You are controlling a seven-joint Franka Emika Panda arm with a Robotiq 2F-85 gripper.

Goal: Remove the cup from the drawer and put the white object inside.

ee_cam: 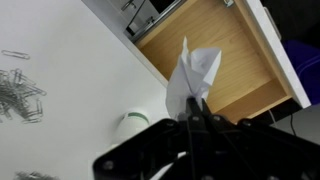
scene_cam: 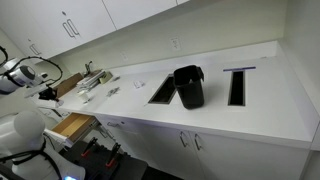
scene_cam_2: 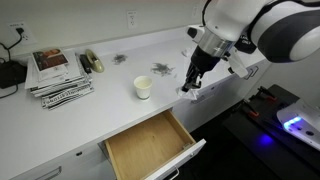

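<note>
The drawer [scene_cam_2: 150, 145] stands open under the counter, its light-brown wooden box empty; it also shows in the wrist view [ee_cam: 215, 50] and in an exterior view [scene_cam: 72, 125]. The white cup [scene_cam_2: 143, 87] with a green band stands upright on the white counter, behind the drawer; its rim shows in the wrist view [ee_cam: 135, 120]. My gripper [scene_cam_2: 190, 85] hovers over the counter to the right of the cup. It is shut on a crumpled white object [ee_cam: 192, 72], which hangs from the fingertips [ee_cam: 195, 108] near the drawer's edge.
A stack of magazines [scene_cam_2: 60, 75] and a black device [scene_cam_2: 10, 72] lie at the counter's far left. Paper clips [scene_cam_2: 163, 68] are scattered behind the cup and show in the wrist view [ee_cam: 20, 95]. A black bin [scene_cam: 188, 87] stands between two counter openings [scene_cam: 237, 85].
</note>
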